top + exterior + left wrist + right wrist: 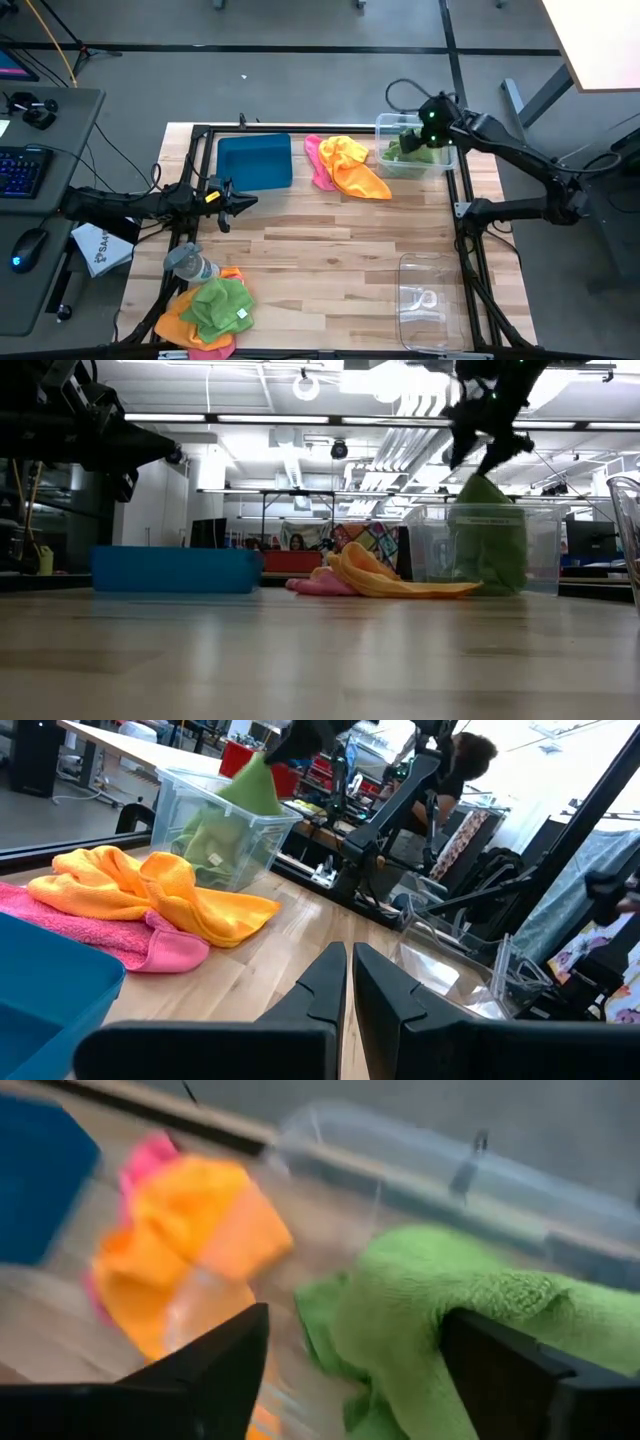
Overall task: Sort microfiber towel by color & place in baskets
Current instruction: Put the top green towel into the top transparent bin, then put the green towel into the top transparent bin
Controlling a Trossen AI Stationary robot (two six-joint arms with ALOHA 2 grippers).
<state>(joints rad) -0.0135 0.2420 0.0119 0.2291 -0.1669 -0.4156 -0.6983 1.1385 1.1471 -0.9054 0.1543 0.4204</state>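
Wooden table [330, 250], white packet [100, 248] lettered "SA", rest unreadable

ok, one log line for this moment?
right hand: open over clear plastic bin | lime green microfiber towel: in bin, peak still up | left hand: shut, idle by teal-blue tray

A grey-capped clear bottle [190, 263] lies on the wooden table [330, 250] near its front-left corner.

Bright even overhead lighting, glaring ceiling strip lights [300, 422] in low view, right wrist view motion-blurred
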